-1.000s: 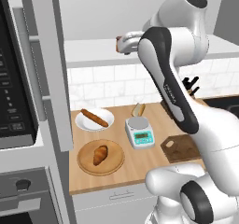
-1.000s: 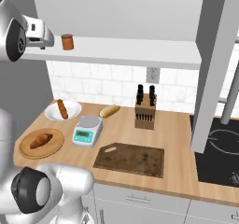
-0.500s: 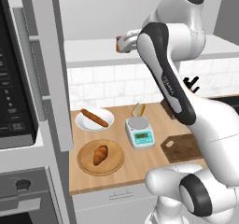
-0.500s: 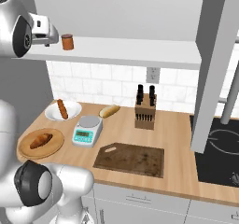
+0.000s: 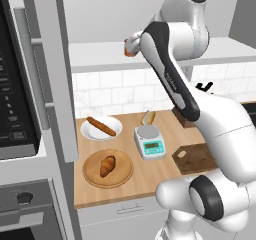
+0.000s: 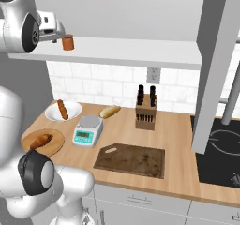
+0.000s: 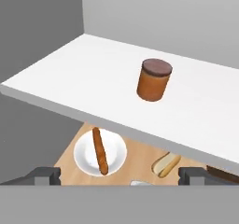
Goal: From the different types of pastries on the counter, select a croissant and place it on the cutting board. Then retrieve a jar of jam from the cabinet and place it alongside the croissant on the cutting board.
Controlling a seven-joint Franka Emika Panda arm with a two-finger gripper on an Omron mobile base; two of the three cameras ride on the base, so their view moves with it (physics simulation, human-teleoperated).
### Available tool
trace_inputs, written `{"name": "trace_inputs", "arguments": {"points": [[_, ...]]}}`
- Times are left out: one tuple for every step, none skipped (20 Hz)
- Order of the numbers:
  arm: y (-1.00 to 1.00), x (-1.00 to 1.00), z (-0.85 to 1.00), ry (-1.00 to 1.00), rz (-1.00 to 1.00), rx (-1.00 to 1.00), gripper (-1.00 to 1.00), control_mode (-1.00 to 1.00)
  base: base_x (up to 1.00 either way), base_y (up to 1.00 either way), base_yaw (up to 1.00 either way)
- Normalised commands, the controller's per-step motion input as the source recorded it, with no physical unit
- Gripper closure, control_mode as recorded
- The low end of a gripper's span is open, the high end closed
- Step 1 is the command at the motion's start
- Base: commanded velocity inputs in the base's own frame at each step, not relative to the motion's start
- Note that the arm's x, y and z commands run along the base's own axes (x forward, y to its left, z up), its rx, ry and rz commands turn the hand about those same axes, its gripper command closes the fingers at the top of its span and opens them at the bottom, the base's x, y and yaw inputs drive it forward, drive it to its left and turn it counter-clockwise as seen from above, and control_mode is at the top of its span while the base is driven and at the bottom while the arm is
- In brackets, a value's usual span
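Observation:
The reddish-brown jar of jam stands upright on the white shelf of the cabinet, also seen as the jar. My gripper is open, level with the shelf's front edge and a short way in front of the jar, not touching it; it is the gripper just left of the jar. The croissant lies on a round light-wood plate. The dark cutting board lies bare on the counter. The stick pastry rests on a white plate, with the pale bun beside it.
A kitchen scale sits between the plates and the board. A knife block stands at the back wall. The tall grey cabinet door hangs open on the right, over the black stove. A microwave is on the left.
My hand has moved a little along the shelf edge toward the jar. The jar and the pastries have stayed put.

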Motion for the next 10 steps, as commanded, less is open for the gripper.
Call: {"name": "trace_inputs", "arguments": {"points": [[-0.01,0.23,0.0,-0.01,0.0,-0.06,-1.0,-1.0,0.0,0.0,0.0],[-0.06,0.23,0.0,0.0,0.0,-0.05,-1.0,-1.0,0.0,0.0,0.0],[-0.04,0.19,-0.02,-0.01,0.0,-0.05,-1.0,-1.0,0.0,0.0,0.0],[-0.07,0.2,-0.09,0.0,0.0,-0.04,-1.0,-1.0,0.0,0.0,0.0],[-0.03,0.21,-0.21,-0.01,0.0,-0.06,-1.0,-1.0,0.0,0.0,0.0],[-0.08,0.17,-0.21,-0.03,0.0,-0.05,-1.0,-1.0,0.0,0.0,0.0],[-0.11,0.17,-0.19,-0.04,0.0,-0.04,-1.0,-1.0,0.0,0.0,0.0],[-0.07,0.2,-0.2,-0.05,0.0,-0.05,-1.0,-1.0,0.0,0.0,0.0],[-0.03,0.27,-0.29,-0.03,0.0,-0.05,-1.0,-1.0,0.0,0.0,0.0],[0.0,0.3,-0.36,-0.01,0.0,-0.05,-1.0,-1.0,0.0,0.0,0.0]]}}
